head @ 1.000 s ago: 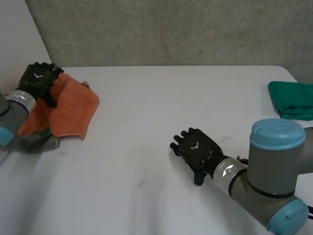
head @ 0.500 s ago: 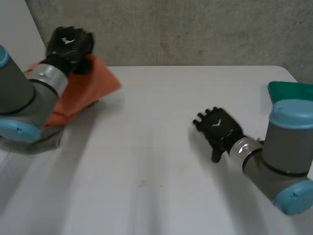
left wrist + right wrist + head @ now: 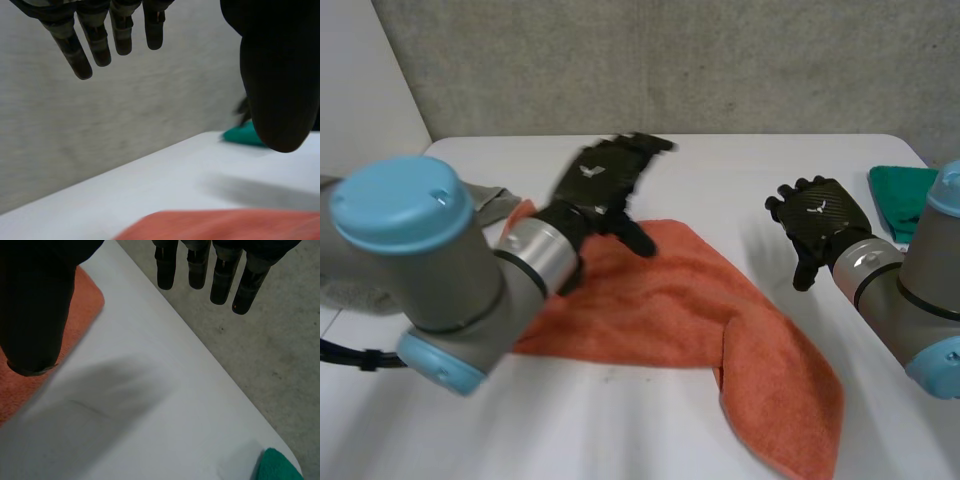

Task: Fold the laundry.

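The orange towel [image 3: 700,310] lies rumpled on the table [image 3: 720,165], with the left hand [image 3: 598,180] above it and the right hand [image 3: 820,215] beside it, both spread and empty; laying it flat by its corners probably comes next.

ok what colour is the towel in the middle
The towel is orange, clearest in the head view.

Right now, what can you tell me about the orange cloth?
The orange cloth looks like a terry towel. It lies spread but rumpled across the middle of the white table, with a fold running toward its near right corner. The left hand hangs open above its far edge, holding nothing; the left arm crosses over its left side. The right hand is apart from it.
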Controlling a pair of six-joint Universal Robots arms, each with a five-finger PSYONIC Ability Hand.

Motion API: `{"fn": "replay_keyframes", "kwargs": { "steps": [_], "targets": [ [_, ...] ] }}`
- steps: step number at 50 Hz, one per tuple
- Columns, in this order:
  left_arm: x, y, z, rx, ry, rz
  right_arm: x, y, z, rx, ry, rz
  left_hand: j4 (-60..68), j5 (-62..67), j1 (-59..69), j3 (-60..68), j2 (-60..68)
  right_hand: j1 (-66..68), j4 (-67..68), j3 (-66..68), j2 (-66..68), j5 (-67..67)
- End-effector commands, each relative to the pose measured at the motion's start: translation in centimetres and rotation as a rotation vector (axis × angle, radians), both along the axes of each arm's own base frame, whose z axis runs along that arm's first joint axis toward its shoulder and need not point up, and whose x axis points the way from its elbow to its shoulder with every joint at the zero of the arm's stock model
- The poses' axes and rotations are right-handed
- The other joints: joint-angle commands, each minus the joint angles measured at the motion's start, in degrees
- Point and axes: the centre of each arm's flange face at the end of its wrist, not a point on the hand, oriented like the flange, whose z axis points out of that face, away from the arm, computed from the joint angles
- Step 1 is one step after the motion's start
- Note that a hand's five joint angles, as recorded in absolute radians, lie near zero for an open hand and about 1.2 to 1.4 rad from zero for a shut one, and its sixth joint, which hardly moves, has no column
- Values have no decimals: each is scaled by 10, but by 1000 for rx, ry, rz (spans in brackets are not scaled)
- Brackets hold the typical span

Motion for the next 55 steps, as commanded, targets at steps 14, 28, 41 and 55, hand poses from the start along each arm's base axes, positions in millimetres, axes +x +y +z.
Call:
{"fn": "replay_keyframes", "kwargs": {
  "steps": [14,28,41,55],
  "targets": [
    [114,-47,-61,-13,-673,218,-9,62,3,381,23,64,17,13,23,13,15,-17,-34,-22,-28,-38],
    [127,-41,-85,59,-715,229,-21,103,-23,424,14,94,99,96,105,95,98,-17,-34,-22,-28,-38],
    [132,-67,-99,-34,-769,383,-16,132,-26,357,-27,182,356,353,362,352,355,-17,-34,-22,-28,-38],
    [130,-70,-102,-76,-822,371,-2,125,-54,330,2,204,677,674,683,674,676,-17,-34,-22,-28,-38]
  ]
}}
